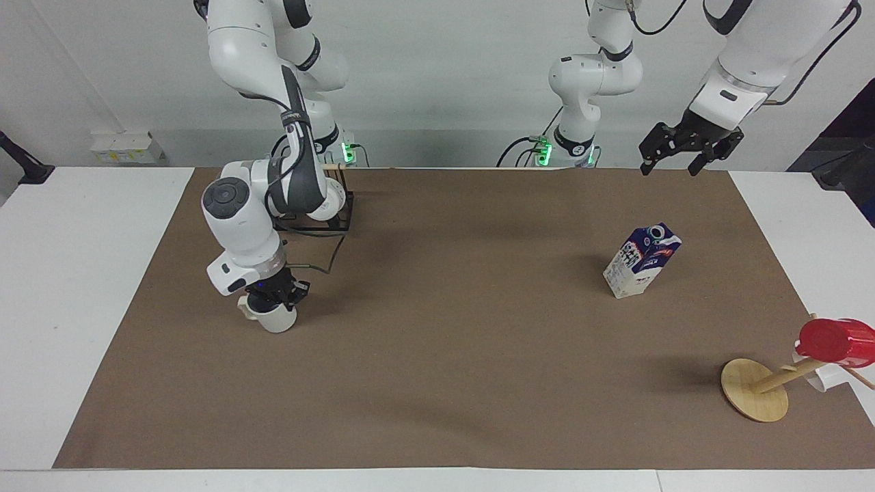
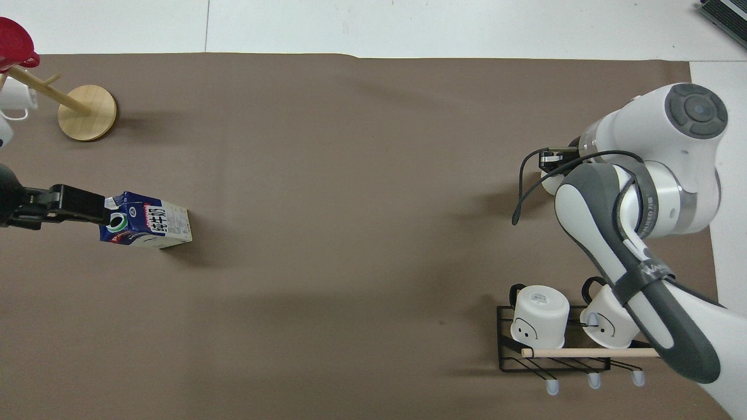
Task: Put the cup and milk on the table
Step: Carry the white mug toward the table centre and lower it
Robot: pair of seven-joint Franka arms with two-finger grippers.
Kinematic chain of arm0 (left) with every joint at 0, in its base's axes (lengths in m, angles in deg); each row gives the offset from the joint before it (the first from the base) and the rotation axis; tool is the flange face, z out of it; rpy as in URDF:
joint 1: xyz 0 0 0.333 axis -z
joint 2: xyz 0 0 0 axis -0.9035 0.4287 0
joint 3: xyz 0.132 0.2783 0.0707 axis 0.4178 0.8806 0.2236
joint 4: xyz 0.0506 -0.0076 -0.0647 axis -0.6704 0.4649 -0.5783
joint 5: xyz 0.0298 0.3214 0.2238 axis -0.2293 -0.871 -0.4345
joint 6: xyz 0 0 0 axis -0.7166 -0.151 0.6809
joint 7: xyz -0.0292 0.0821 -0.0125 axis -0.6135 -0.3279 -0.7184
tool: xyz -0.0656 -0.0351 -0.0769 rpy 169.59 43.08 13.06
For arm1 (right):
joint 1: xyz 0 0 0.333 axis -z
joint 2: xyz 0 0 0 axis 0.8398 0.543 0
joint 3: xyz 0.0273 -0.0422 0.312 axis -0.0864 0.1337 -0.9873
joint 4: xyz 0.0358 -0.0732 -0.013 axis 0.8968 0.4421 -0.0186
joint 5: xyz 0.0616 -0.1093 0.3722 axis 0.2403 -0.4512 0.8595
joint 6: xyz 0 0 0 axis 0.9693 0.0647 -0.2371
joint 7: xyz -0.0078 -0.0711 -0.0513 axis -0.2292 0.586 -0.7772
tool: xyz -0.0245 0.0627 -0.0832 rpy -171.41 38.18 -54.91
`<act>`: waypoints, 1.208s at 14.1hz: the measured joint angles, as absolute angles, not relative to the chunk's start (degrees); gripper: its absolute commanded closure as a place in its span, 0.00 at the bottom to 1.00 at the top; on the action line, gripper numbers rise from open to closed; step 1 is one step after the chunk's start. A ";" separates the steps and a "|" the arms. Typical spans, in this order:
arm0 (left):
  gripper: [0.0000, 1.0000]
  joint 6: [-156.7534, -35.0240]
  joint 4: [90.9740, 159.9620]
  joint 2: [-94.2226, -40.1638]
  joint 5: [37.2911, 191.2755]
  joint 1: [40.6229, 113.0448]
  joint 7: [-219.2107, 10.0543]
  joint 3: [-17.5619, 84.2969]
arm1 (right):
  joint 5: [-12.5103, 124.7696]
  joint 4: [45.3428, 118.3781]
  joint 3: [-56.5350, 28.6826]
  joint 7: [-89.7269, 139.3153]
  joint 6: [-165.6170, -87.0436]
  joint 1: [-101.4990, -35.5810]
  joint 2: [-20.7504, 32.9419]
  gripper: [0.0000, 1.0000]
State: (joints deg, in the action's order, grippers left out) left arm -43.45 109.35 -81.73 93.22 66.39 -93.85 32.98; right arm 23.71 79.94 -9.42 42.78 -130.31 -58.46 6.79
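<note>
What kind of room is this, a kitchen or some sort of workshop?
Most likely a robotics lab, not a kitchen: two white robot arms stand at a bare white table covered by a brown sheet, with only staged props on it: a milk carton, mugs and a wooden mug tree.

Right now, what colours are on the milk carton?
The milk carton is white with dark blue and red print; the overhead view shows it best.

Two high cameras, half a turn apart

You had the facing view from across the table [image 1: 41, 307], looking down at both arms from well back; the overhead view looked forward and steeply down from the robots' end, closer in. Both showed you the brown sheet [image 1: 451, 355], the milk [image 1: 641, 263] [image 2: 146, 220] and the wooden stand [image 1: 754, 389] [image 2: 87, 104].
</note>
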 measured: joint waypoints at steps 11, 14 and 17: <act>0.00 -43.31 109.35 -81.73 93.22 66.39 -93.85 33.00 | 23.72 75.72 -9.77 61.17 -129.85 -75.47 8.90 1.00; 0.00 -43.25 109.35 -81.73 92.95 66.38 -93.51 33.12 | 23.72 72.84 -9.79 66.93 -128.50 -80.22 11.33 1.00; 0.00 -43.25 109.35 -81.73 92.72 66.37 -93.05 33.18 | 23.72 71.79 -9.78 71.01 -128.42 -83.58 14.17 1.00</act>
